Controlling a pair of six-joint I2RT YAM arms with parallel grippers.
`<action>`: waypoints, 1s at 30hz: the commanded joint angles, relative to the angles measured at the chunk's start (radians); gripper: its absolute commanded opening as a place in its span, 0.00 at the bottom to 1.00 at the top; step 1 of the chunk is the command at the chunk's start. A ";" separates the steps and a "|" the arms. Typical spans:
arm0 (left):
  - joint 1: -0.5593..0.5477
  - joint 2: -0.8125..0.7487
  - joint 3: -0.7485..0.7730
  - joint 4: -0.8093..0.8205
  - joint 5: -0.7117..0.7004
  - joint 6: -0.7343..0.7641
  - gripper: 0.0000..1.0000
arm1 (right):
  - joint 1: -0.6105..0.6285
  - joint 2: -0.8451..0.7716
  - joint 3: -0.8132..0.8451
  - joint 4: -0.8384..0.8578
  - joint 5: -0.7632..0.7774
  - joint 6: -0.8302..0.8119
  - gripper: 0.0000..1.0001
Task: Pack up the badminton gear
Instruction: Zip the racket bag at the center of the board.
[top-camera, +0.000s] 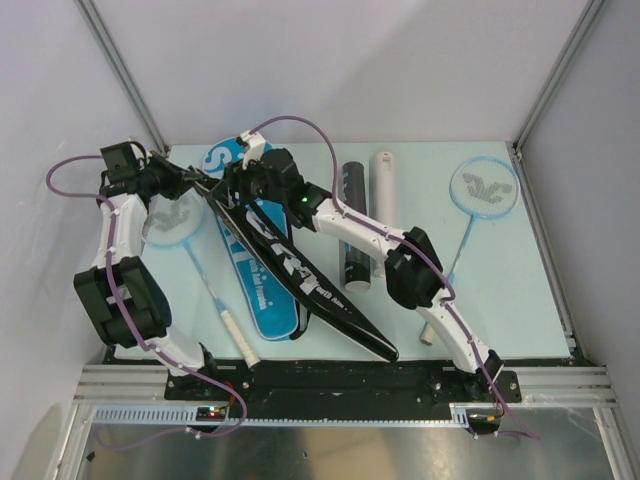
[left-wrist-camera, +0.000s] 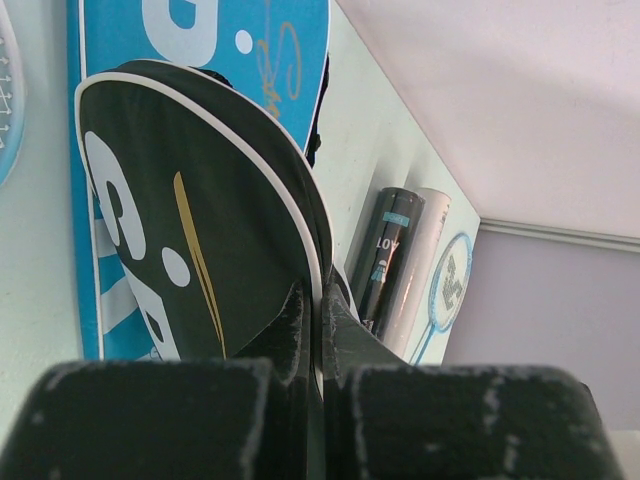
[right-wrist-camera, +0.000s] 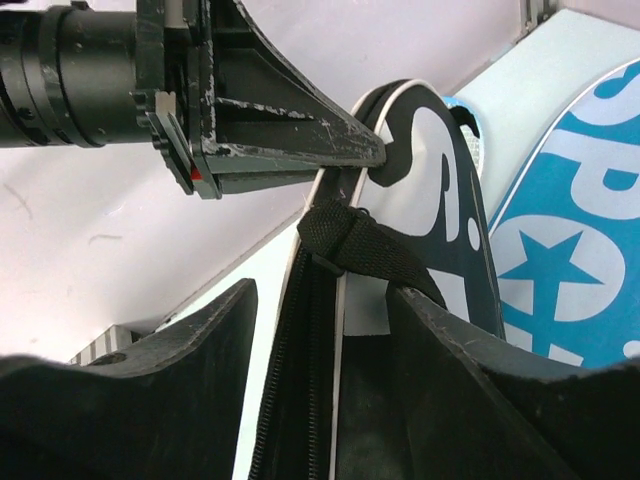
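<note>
left fingers (left-wrist-camera: 285, 335) clenched on black cover (left-wrist-camera: 190, 220) rim, right fingers (right-wrist-camera: 200, 350) released astride strap (right-wrist-camera: 365, 250); thin pinch might slip, cover drops

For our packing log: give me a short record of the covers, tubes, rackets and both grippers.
black cover: rim lifted, lying across blue cover
left gripper: shut on black cover's rim
right gripper: open, astride its zipper edge
tubes: black tube beside white tube, on table
rackets: left racket, right racket, both outside the covers
</note>
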 joint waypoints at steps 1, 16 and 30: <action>-0.013 -0.017 -0.032 -0.095 0.069 0.024 0.00 | 0.004 0.021 0.060 0.069 0.015 -0.042 0.55; -0.012 -0.013 -0.027 -0.092 0.075 0.023 0.00 | 0.002 0.058 0.109 0.133 -0.084 0.006 0.22; -0.006 -0.001 -0.027 -0.092 0.069 0.024 0.00 | -0.041 -0.092 -0.083 0.161 -0.214 0.158 0.00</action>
